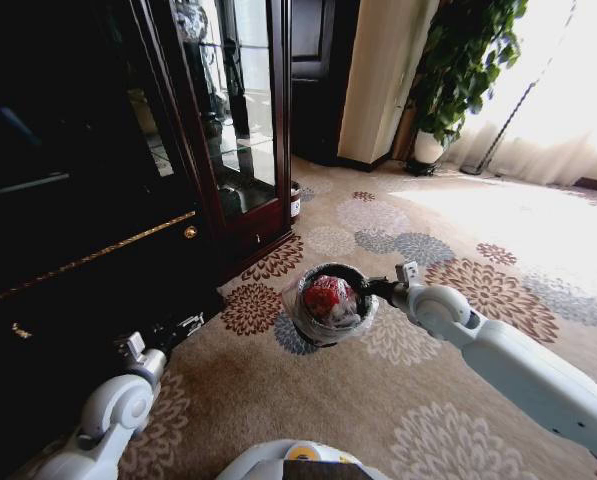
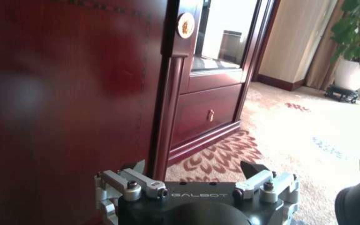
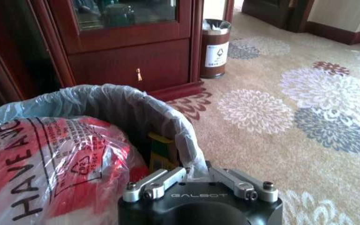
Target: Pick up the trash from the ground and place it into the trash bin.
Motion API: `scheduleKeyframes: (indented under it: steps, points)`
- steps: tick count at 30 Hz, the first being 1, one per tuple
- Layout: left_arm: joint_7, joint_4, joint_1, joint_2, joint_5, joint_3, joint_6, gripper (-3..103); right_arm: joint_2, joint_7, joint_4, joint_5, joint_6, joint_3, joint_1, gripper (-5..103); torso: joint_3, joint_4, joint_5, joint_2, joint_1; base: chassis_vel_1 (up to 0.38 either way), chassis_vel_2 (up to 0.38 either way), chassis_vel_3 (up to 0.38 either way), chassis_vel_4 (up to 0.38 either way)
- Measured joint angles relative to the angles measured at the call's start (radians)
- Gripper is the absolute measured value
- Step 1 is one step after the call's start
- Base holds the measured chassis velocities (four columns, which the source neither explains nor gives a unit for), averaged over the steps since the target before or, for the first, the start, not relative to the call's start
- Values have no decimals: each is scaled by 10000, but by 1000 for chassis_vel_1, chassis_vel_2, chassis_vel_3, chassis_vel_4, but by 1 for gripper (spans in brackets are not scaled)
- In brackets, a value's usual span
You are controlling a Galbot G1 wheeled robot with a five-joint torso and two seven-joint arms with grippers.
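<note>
The right tool (image 3: pixel 196 180) is pinched on the rim of the trash bin (image 1: pixel 323 305), holding it above the flowered carpet (image 1: pixel 428 380) near the dark cabinet (image 1: pixel 128 200). Inside lies a red-and-white plastic bag (image 3: pixel 48 164). The left tool (image 2: pixel 196 180) hangs spread beside the cabinet. The right wrist view also shows a brown can (image 3: pixel 215 47) by the cabinet's corner.

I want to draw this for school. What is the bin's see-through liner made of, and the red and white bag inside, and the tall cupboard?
The liner looks like thin, crinkly plastic film, cloudy and slightly shiny. The red and white bag also looks like glossy plastic, with wrinkles and printed letters. The tall cupboard seems to be dark polished wood with glass panes; its surface gleams. The right gripper holds the bin's rim.
</note>
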Motion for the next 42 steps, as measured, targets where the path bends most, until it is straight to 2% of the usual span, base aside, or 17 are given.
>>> scheduleKeyframes:
  steps: [3, 7, 12, 21, 27, 29, 30, 32, 34, 37, 40, 42]
  points:
    - [336, -32, 388, -390, 350, 2, -271, 100, -9, -195, 407, -361, -13, 784, -1099, 1, -1, 5, 3, 0, 0, 0, 0, 0, 0]
    - [323, 34, 422, -635, 501, 195, -371, 100, -10, -214, 897, -526, -109, 1618, -2352, 1, 0, -4, 3, 0, 0, 0, 0, 0, 0]
    - [270, 167, 327, -680, 754, 461, -387, 100, 101, -475, 1262, -906, -103, 2510, -3498, 1, 0, 1, 2, 0, 0, 16, 7, -27, -6]
    - [96, 261, 135, -747, 1060, 943, -394, 100, 96, -908, 1625, -1161, -61, 3663, -4716, 1, 2, 1, 1, -1, 0, 158, -11, -172, 7]
    - [-119, 481, 38, -875, 1078, 1062, -359, 100, 72, -976, 1740, -1201, -58, 3947, -5031, 1, 1, 2, -2, 0, 0, 303, -95, -323, 92]
    - [-375, 846, -58, -957, 1063, 1066, -342, 100, 77, -996, 1738, -1221, 20, 3942, -5049, 1, 0, 3, 5, 0, 0, 352, -142, -356, 153]
    - [-692, 1313, -179, -1009, 916, 1054, -342, 100, 86, -980, 1685, -1240, 134, 3877, -5001, 1, -1, 2, -11, 0, 0, 312, -175, -337, 170]
    - [-813, 1437, -218, -1021, 839, 1053, -344, 100, 86, -973, 1662, -1240, 152, 3854, -4970, 1, -1, 2, -12, -1, -1, 312, -179, -314, 170]
    - [-1353, 1893, -415, -1099, 561, 1052, -347, 100, 76, -935, 1591, -1208, 176, 3732, -4816, 1, -4, 5, 0, 1, -2, 184, -160, -188, 170]
    - [-1642, 2184, -586, -1178, 534, 1057, -348, 100, 65, -876, 1543, -1192, 184, 3618, -4684, 1, -4, -2, 3, 1, -2, 110, -122, -99, 136]
    - [-2931, 3348, -1109, -1371, 148, 1100, -366, 100, 62, -677, 1538, -1111, 205, 3456, -4487, 1, 3, -2, 0, -2, 0, -15, -24, 18, 6]
    - [-2973, 3502, -1142, -1372, 102, 1080, -373, 100, 63, -671, 1545, -1108, 206, 3459, -4494, 1, 4, -2, -2, -2, 0, -73, 24, 61, -42]
